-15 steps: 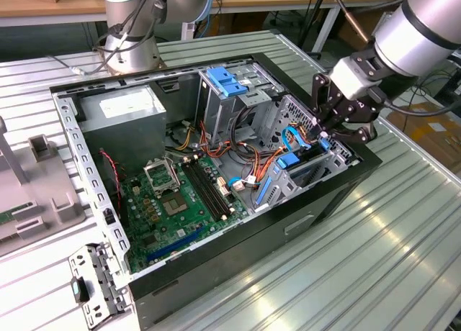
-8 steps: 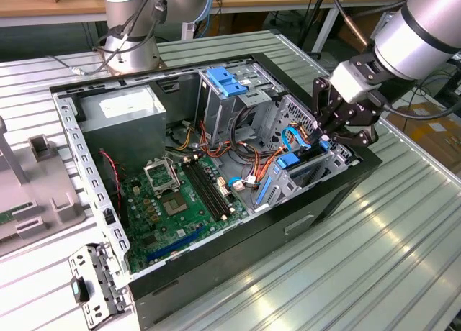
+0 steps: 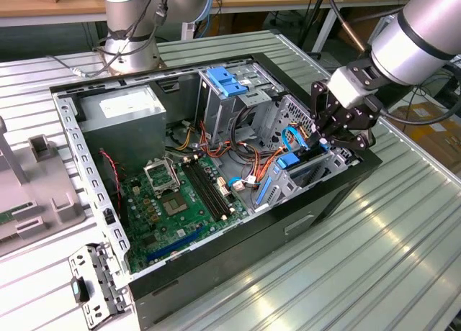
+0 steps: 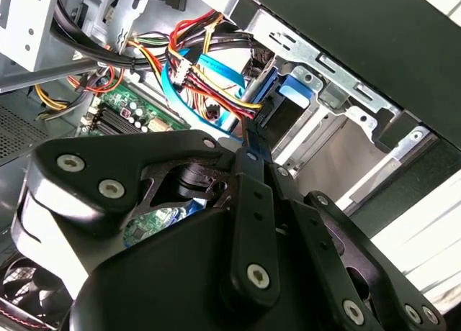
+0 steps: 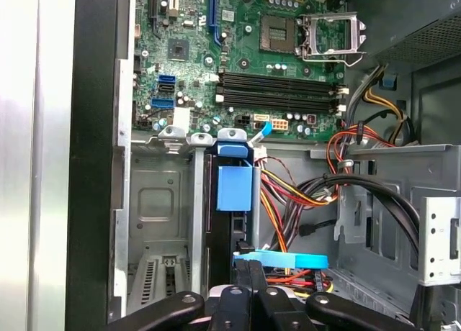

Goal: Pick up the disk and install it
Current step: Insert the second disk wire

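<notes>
An open computer case [image 3: 216, 273] lies on its side on the ribbed metal table [image 3: 346, 273], its green motherboard [image 3: 173, 205] facing up. In the exterior view the arm reaches in from the exterior view's right, and its black pincer [image 3: 338, 133] hangs over the drive bay [image 3: 306, 176] at the case's corner nearest that side. The disk [image 3: 306, 174] stands on edge inside this bay, a dark slab with blue plastic at its rails, partly hidden by the bay's metal walls. In the first wrist view the disk [image 5: 232, 223] shows as a narrow dark edge running down between grey metal bay walls, with a blue plastic tab [image 5: 234, 187] on its end and a flat blue cable [image 5: 281, 260] crossing just beside it. The pincer [image 5: 248, 284] sits directly over this edge, its black fingers [image 5: 253, 273] drawn close together at the slab; whether they actually clamp it or merely press on it I cannot tell. In the second wrist view the pincer [image 4: 248, 140] points into the same bay, beside bundles of red, yellow and orange wires [image 4: 202, 72]. The grey power supply [image 3: 122, 122] sits at the case's far corner, well apart from the pincer
</notes>
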